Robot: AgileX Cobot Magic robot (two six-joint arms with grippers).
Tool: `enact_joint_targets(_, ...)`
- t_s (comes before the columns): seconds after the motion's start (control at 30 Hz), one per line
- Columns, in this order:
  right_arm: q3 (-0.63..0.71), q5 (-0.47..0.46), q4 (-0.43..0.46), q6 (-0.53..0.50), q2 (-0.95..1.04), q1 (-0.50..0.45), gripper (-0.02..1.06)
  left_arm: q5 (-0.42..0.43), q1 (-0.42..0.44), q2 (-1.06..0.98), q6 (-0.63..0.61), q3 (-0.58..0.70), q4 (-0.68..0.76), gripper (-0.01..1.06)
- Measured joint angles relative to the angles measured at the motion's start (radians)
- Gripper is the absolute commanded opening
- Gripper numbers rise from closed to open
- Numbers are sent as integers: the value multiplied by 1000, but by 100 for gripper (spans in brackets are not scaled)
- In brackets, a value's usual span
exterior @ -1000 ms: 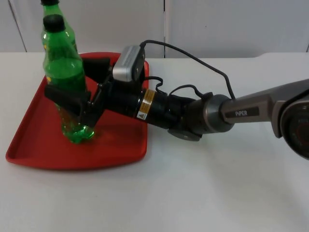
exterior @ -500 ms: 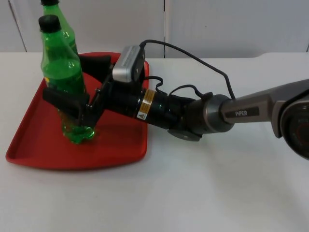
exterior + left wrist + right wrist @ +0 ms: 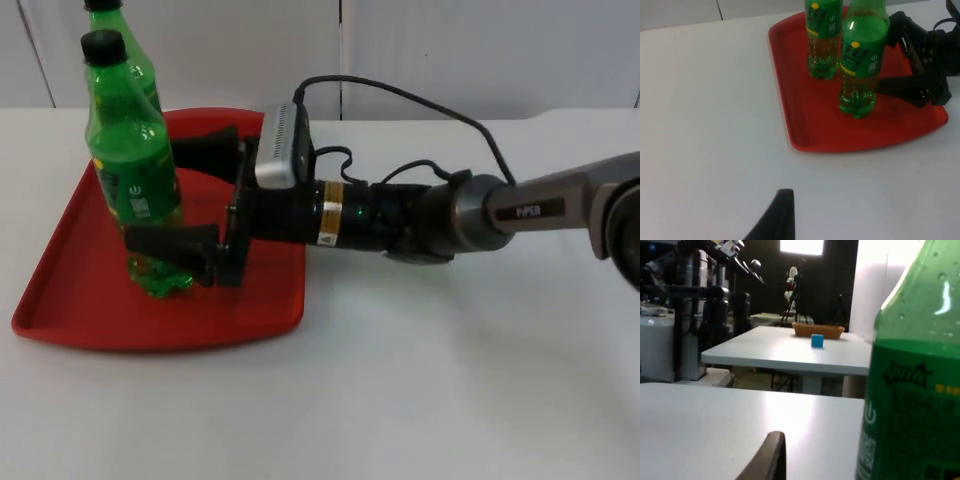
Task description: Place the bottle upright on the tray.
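**Bottle upright on the tray, right pincer spread around it**

The white desk [image 3: 450,380] runs back to a grey wall [image 3: 480,55]. On its left part lies the red tray [image 3: 60,300], a shallow rectangle with a raised rim; the left wrist view shows it too [image 3: 805,125].

The right arm [image 3: 520,210] reaches across the desk from the right, lying low and nearly level, its forearm pointing at the tray. Its right pincer [image 3: 205,195] is over the tray with the jaws spread wide: one finger lies low beside the bottle's base toward the tray's front, the other behind the bottle toward the back rim. The bottle stands partly in the gap, just beyond the fingertips; neither finger is seen pressing on it. In the left wrist view the same pincer [image 3: 900,57] shows spread beside the bottle.

The bottle [image 3: 130,170] is green plastic with a black cap and a green label. It stands on its base on the tray, long axis vertical, cap up, near the tray's left middle. In the left wrist view [image 3: 860,65] its base rests flat on the red floor; the right wrist view shows its green side and label [image 3: 910,390] close up.

A second green bottle [image 3: 125,45] stands upright just behind it, at the tray's back edge, also seen beside it from the left wrist [image 3: 824,40].

The left arm waits off the tray; its left pincer's fingertip [image 3: 777,217] hangs over bare desk, and I cannot tell how its fingers stand.
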Motion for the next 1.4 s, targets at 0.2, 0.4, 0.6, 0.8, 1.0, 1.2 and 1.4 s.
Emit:
enact_joint_targets(0.2, 0, 0, -148, 96, -38, -36, 105, 0, 0, 0, 0, 0, 0, 105)
enact_joint_targets(0.4, 0, 0, -361, 265, -109, -73, 105, 0, 0, 0, 0, 0, 0, 105)
enact_joint_targets(0.6, 0, 74, -605, 494, -182, -112, 105, 0, 0, 0, 0, 0, 0, 105)
enact_joint_targets(0.8, 0, 98, -670, 796, -258, -159, 105, 0, 0, 0, 0, 0, 0, 105)
enact_joint_targets(1.0, 0, 109, -674, 1008, -340, -190, 105, 0, 0, 0, 0, 0, 0, 105)
enact_joint_targets(1.2, 0, 200, -681, 1045, -434, -190, 105, 0, 0, 0, 0, 0, 0, 105)
enact_joint_targets(1.4, 0, 486, -684, 984, -581, -190, 105, 0, 0, 0, 0, 0, 0, 105)
